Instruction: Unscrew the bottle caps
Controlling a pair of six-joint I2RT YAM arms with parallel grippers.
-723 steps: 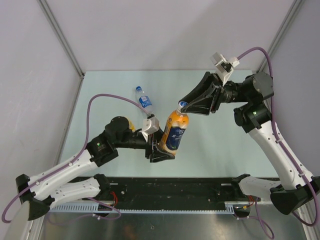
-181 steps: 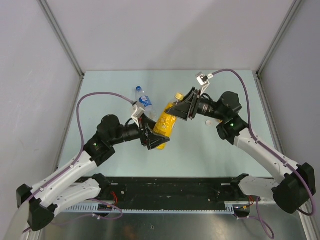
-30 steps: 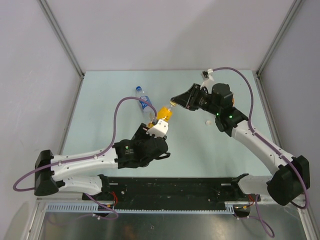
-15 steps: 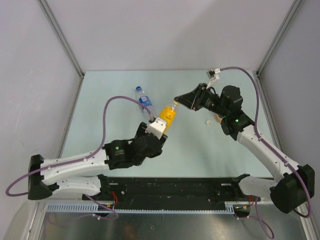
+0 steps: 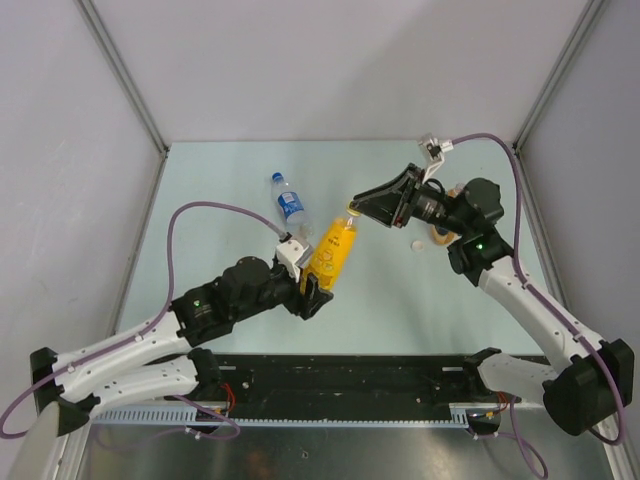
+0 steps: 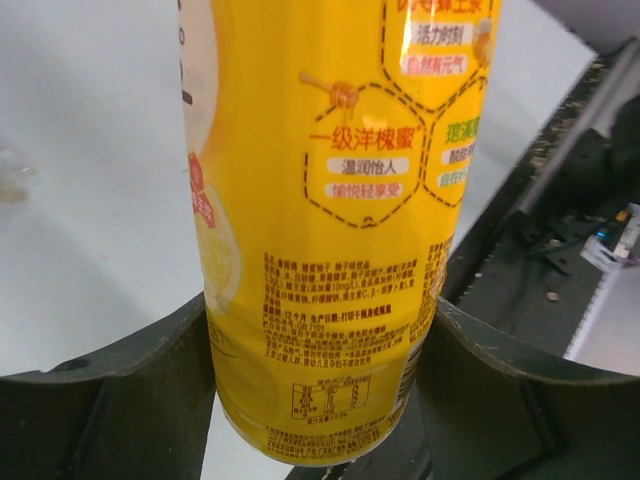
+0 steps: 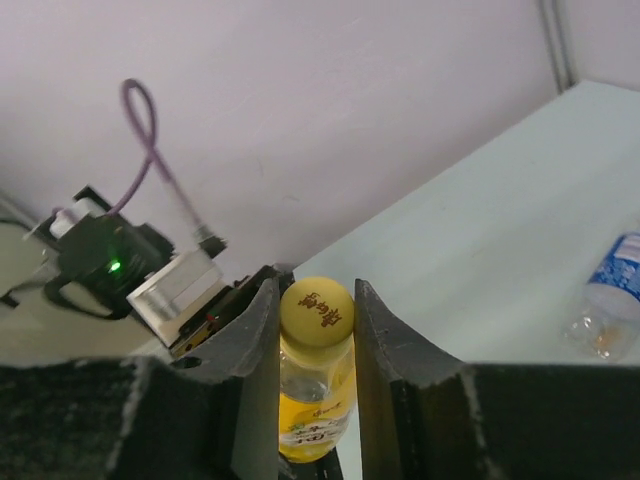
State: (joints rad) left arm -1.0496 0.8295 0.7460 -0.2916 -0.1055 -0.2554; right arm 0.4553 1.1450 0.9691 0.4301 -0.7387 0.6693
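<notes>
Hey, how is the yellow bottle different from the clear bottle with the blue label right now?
The yellow bottle is gripped around its body by the left fingers, with the right fingers pinching its yellow cap; the clear bottle lies on the table, untouched. The yellow bottle is opaque and looks fatter; the clear bottle is see-through with a blue cap. Both have their caps on.

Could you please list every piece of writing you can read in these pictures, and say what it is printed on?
"一级洋槐蜜": on the yellow bottle, inside a dashed hexagon.
"温润怡人": just below it, same label.
"愉悦轻享受": under that again.
Other hexagons and the fine print lower on the label: too small or blurred to read.
Red characters on the yellow cap: blurred.
Blue label on the clear bottle: unreadable.
</notes>
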